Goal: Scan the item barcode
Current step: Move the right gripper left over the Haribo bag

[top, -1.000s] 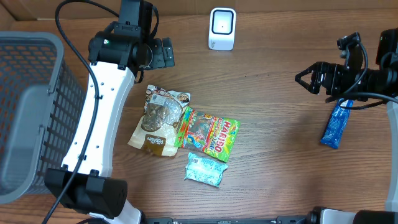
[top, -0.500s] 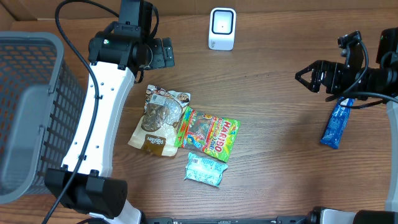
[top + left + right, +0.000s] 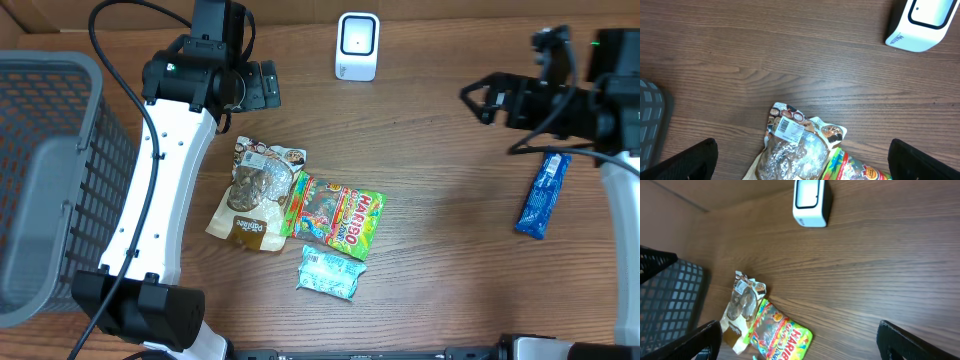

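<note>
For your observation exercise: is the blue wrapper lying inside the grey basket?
No, the blue wrapper lies on the table, far from the basket.

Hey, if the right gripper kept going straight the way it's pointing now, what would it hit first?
Probably bare table, in the open stretch between the white scanner and the snack packets. The right gripper stands open and empty, aimed leftward. How steeply it tilts down is unclear.

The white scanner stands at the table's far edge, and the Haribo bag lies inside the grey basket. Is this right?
Only the scanner part. The overhead view shows the Haribo bag on the table, outside the grey basket.
</note>
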Available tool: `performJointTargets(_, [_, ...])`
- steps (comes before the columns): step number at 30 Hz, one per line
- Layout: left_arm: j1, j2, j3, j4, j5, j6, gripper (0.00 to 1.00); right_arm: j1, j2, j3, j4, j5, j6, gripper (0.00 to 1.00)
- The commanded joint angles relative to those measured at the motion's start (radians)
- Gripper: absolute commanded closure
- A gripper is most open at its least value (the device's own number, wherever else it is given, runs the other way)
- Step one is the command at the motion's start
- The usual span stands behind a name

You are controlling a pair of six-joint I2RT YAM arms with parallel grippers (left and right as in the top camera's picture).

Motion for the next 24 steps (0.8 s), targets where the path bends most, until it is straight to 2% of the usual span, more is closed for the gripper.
performJointTargets(1, [0.004,-0.015,0.016,0.0,-0.006,0.023,0.0,0.107,0.014,0.0,0.01,0.161,0.088,0.01])
performJointTargets(4, [0.004,-0.015,0.016,0.0,-0.006,0.023,0.0,0.193,0.053,0.0,-0.026,0.226,0.11,0.01])
performJointTargets(11, [0.004,-0.015,0.016,0.0,-0.006,0.023,0.0,0.322,0.214,-0.002,-0.123,0.229,0.108,0.02])
performJointTargets(19, [0.004,-0.015,0.016,0.0,-0.006,0.023,0.0,0.411,0.386,-0.002,-0.141,0.221,-0.05,0.0])
performJointTargets(24, [0.004,-0.015,0.016,0.0,-0.006,0.023,0.01,0.448,0.422,-0.006,-0.121,0.185,-0.057,0.0])
